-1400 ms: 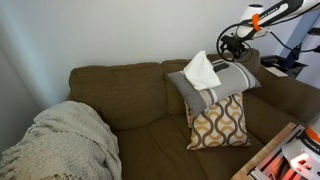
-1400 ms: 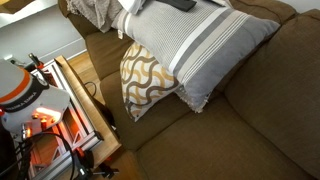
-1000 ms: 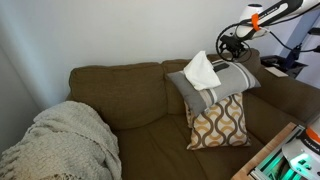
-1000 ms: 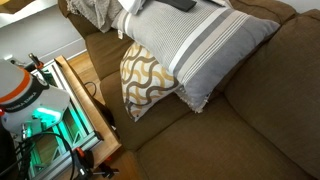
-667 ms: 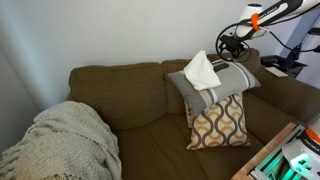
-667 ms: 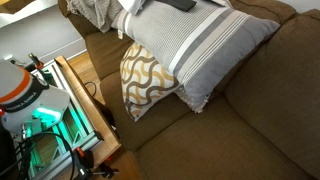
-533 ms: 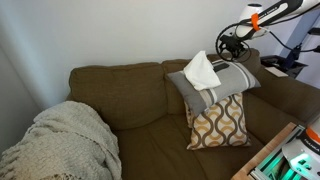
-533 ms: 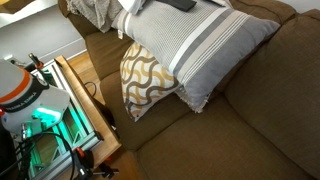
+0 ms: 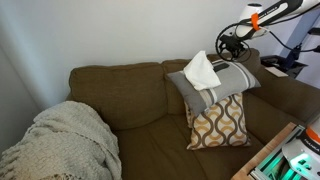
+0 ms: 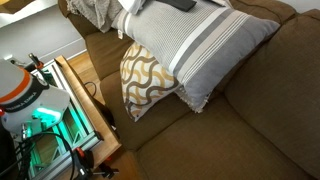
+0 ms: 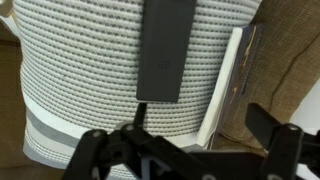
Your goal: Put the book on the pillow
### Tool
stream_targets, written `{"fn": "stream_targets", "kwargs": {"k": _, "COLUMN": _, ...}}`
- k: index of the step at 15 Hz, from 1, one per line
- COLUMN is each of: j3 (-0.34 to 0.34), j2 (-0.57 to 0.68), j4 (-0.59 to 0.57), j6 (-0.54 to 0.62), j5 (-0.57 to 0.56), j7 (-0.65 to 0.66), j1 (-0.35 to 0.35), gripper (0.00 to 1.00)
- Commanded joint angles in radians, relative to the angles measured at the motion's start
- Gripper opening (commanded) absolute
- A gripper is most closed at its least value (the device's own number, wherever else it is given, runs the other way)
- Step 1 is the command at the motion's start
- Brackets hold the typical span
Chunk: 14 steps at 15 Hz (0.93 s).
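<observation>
A grey striped pillow (image 9: 222, 78) lies on top of a patterned pillow on the brown couch; it also shows in an exterior view (image 10: 195, 45) and fills the wrist view (image 11: 80, 70). A book (image 9: 202, 70) stands at the pillow's back edge, tilted up against the couch back. In the wrist view its white page edge (image 11: 224, 92) lies along the pillow's right side. My gripper (image 9: 233, 44) hangs above the pillow's right end, apart from the book. In the wrist view its jaws (image 11: 200, 135) are open and empty.
A flat black object (image 11: 165, 45) lies on the striped pillow, also seen in an exterior view (image 10: 180, 4). The patterned pillow (image 9: 220, 122) leans below. A knitted blanket (image 9: 60, 140) covers the couch's left arm. A wooden table (image 10: 85, 100) stands beside the couch.
</observation>
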State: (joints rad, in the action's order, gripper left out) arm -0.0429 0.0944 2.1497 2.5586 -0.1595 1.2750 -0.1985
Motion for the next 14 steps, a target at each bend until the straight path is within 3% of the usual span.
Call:
{"fn": "stream_targets", "kwargs": {"k": 1, "j3": -0.043, "j2": 0.0, "j4": -0.001, "j6": -0.001, "j5": 0.009, "j7": -0.008, "j1": 0.041, "gripper": 1.0}}
{"fn": "stream_targets", "kwargs": {"k": 7, "j3": -0.065, "j2": 0.017, "j4": -0.005, "j6": 0.053, "j5": 0.012, "j7": 0.008, "j1": 0.058, "gripper": 1.0}}
{"fn": "stream_targets", "kwargs": {"k": 14, "j3": -0.066, "j2": 0.058, "j4": -0.024, "j6": 0.143, "j5": 0.187, "j7": -0.041, "j1": 0.069, "gripper": 1.0}}
